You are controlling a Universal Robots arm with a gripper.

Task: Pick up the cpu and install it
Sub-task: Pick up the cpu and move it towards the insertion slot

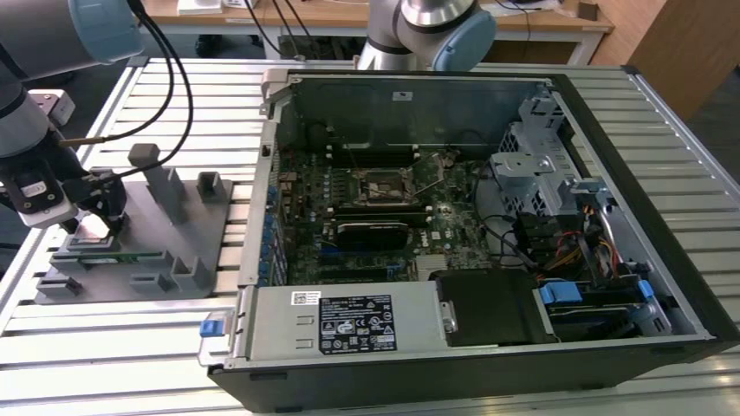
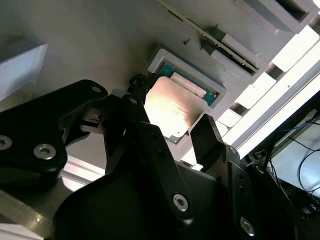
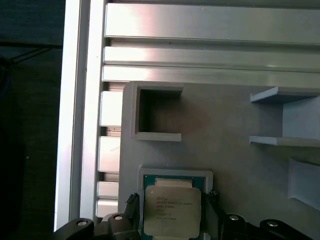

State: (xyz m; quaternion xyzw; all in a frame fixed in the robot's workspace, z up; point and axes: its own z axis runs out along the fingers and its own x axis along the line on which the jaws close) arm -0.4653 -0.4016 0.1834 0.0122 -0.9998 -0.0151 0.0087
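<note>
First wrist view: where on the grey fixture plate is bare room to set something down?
Free: the flat stretch of fixture plate between the empty square pocket and the upright walls. Crowded: around the cpu in its nest, where the gripper sits.

In the exterior view, the holder block (image 1: 185, 227) lies on the tabletop (image 1: 173, 95) at 9 o'clock of the computer case (image 1: 682, 286), just beside it. The cpu (image 3: 172, 210) lies flat in a pocket at the block's 9 o'clock end, under the end effector (image 1: 99, 227). The memory stick (image 1: 116, 256) lies at 6 o'clock of it. The socket (image 1: 379, 184) sits inside the case
</note>
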